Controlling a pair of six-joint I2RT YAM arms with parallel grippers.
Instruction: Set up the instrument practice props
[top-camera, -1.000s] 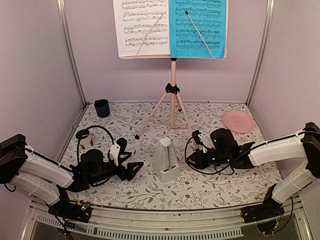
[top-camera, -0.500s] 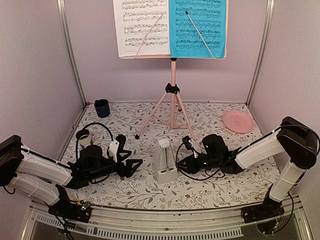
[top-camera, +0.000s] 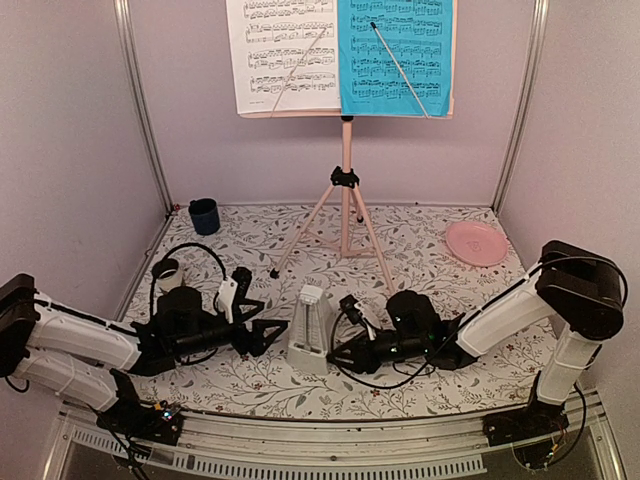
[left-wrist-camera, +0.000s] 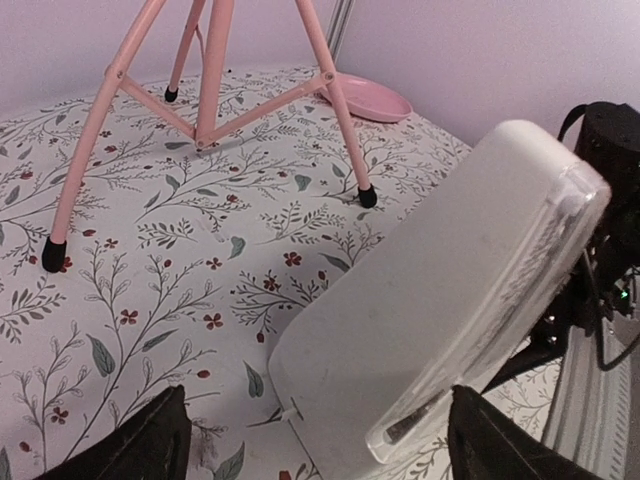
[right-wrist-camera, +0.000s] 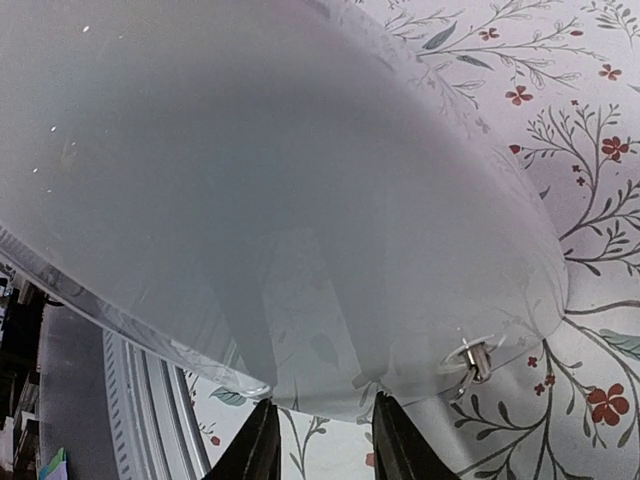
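Near edge of the flowered table (top-camera: 430, 385), centre: one white metronome (top-camera: 305, 330), upright, between my two grippers. My left gripper (top-camera: 270, 335) is just beside it, fingers spread wide and holding nothing. My right gripper (top-camera: 340, 352) has its fingers narrowly parted and its tips against the metronome's side; I cannot tell whether they pinch it.

Behind: pink music stand (top-camera: 346, 190), carrying white sheet (top-camera: 280, 55) and blue sheet (top-camera: 395, 55) side by side.

Left rear corner: dark cup (top-camera: 204, 215), inside too dark to read.

Right rear: pink plate (top-camera: 476, 243), flat.
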